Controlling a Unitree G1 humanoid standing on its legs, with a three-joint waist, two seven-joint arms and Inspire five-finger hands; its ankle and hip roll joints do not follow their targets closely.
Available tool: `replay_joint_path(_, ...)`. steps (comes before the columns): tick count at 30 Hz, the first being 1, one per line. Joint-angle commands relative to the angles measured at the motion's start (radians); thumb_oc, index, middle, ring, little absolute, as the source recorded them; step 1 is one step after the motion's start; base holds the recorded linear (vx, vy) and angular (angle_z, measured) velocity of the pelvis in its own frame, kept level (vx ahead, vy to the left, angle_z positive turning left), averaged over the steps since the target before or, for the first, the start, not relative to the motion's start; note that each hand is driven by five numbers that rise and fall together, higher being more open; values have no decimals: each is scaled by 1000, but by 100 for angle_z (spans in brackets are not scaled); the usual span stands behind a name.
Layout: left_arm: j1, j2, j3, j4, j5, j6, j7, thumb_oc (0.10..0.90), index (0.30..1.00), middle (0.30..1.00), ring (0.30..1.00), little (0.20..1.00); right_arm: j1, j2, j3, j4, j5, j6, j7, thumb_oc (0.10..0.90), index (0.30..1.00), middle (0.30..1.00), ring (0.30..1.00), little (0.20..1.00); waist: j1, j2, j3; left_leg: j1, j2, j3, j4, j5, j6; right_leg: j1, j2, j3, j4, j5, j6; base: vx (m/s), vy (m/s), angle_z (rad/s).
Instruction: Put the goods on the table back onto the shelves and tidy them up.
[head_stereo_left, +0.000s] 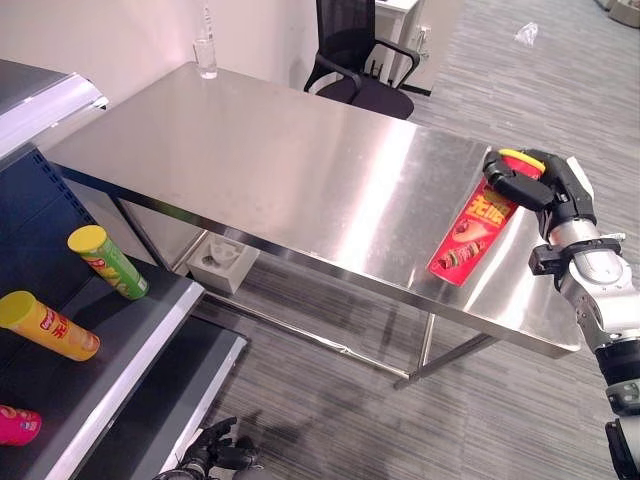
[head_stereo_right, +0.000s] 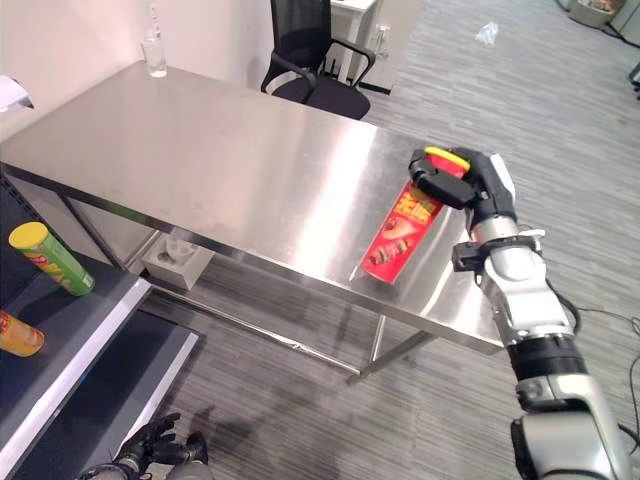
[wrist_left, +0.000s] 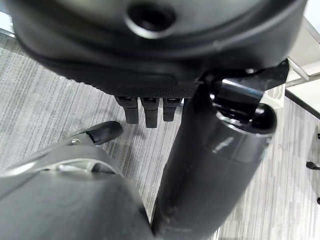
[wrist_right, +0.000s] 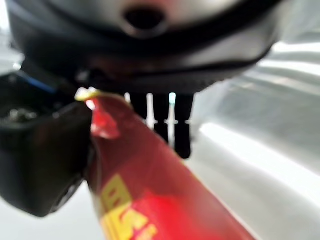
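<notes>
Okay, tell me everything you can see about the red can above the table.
The red can is a tall tube with a yellow lid and yellow lettering above pictured snacks; it looks like printed cardboard. It leans tilted, its base above the steel table near the front edge, its lid end raised. The right robot hand has its dark fingers curled round the top just under the lid. Nothing else touches it.

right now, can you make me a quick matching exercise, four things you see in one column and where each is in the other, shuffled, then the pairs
Things:
1. red can
2. green can
3. glass
4. office chair

Places:
A. far corner of the steel table
B. standing on the shelf
C. on the floor beyond the table
D. gripped by the right hand at its yellow-lidded end, base above the table

Pairs: 1-D, 2-B, 3-A, 4-C
</notes>
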Motion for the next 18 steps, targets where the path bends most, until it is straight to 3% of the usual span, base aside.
replay_joint_path(1,-31,34,-31,-6,-1,-34,27,800,900,900,900,900,-136,-78,-152,-181,-11,-215,-80,400,300,300,300,300,50,20,-71,64,68,13,71,-134,-42,-14,-49,-30,137,-111,28,0,0,0)
replay_joint_path(6,-29,38,-37,0,17,-46,30,800,900,900,900,900,-129,-85,-192,-274,-57,-250,-92,400,300,300,300,300,56,20,-75,55,49,1,70,-146,-29,-28,-76,-33,162,-100,41,-15,50,17)
replay_joint_path(10,-40,54,-40,-21,8,-50,33,800,900,900,900,900,-127,-79,-172,-312,-55,-248,-73,400,300,300,300,300,53,24,-64,42,29,-10,70,-151,-9,-91,-119,2,271,-94,59,-117,56,6)
replay_joint_path(11,-61,69,-37,-32,0,-54,42,800,900,900,900,900,-104,-80,-175,-332,-49,-244,-62,400,300,300,300,300,31,20,-46,9,31,-34,69,-127,7,-137,-98,106,322,-103,55,-293,-53,14)
replay_joint_path(13,-96,83,-29,-42,-17,-63,51,800,900,900,900,900,-64,-82,-192,-367,-48,-240,-45,400,300,300,300,300,15,22,-36,-16,51,-77,65,-108,11,-175,-8,306,341,-178,60,-229,-120,57)
replay_joint_path(14,-104,86,-27,-46,-24,-65,56,800,900,900,900,900,-49,-77,-197,-378,-47,-240,-40,400,300,300,300,300,16,21,-33,-19,58,-93,70,-105,11,-167,16,354,340,-215,42,-113,-183,78)
replay_joint_path(15,-110,89,-26,-44,-30,-67,56,800,900,900,900,900,-40,-71,-204,-383,-40,-246,-35,400,300,300,300,300,25,18,-34,-27,70,-111,79,-100,8,-147,37,375,317,-239,23,-92,-223,39)
replay_joint_path(18,-99,89,-18,-46,-37,-66,54,800,900,900,900,900,-30,-51,-201,-388,-28,-254,-21,400,300,300,300,300,55,9,-52,-40,112,-120,103,-84,-15,-91,62,325,261,-253,-3,-83,-243,47)
